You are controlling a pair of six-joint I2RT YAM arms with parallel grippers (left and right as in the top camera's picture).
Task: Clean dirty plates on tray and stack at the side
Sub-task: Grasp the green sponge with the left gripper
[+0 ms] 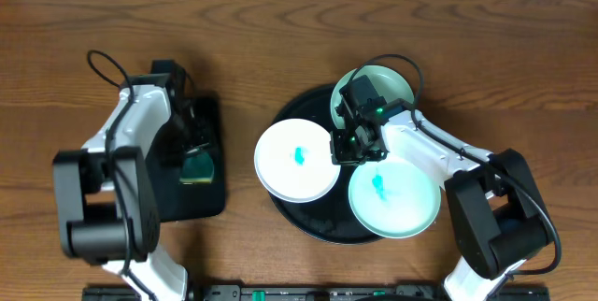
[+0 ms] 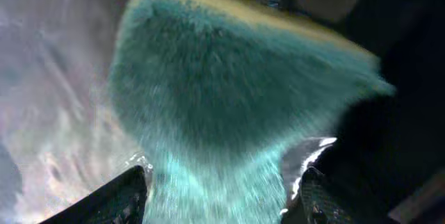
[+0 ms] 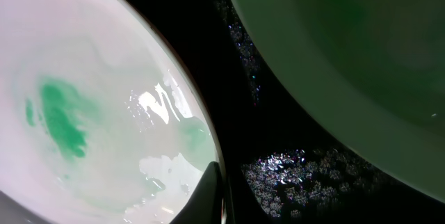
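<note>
**Left arm.** I am seeing the left jaws standing released over the small rectangular tray [image 1: 201, 203]. Their fingertips [image 2: 125, 200] are spread to either side of the green sponge [image 2: 229, 106]. A sliver of glare is showing between the sponge and one fingertip. The sponge is filling most of the left wrist view.

**Right arm.** I am seeing the right jaws clenched, with the white plate's rim between them, reaching over the round black tray [image 1: 322, 215]. Their closed fingertips [image 3: 211, 197] are sitting at the rim of the white plate [image 1: 280, 165].

**Plates.** All three are lying on the round black tray.
- The white plate is sitting on the left, overhanging the tray rim, with a teal smear at its centre.
- The mint plate [image 1: 406, 207] is lying nearest the right arm's base, also smeared and overhanging.
- The pale green plate [image 1: 397, 84] is lying at the far side, partly hidden by the right arm.

The round black tray is resting on the wooden table [image 1: 280, 21].
</note>
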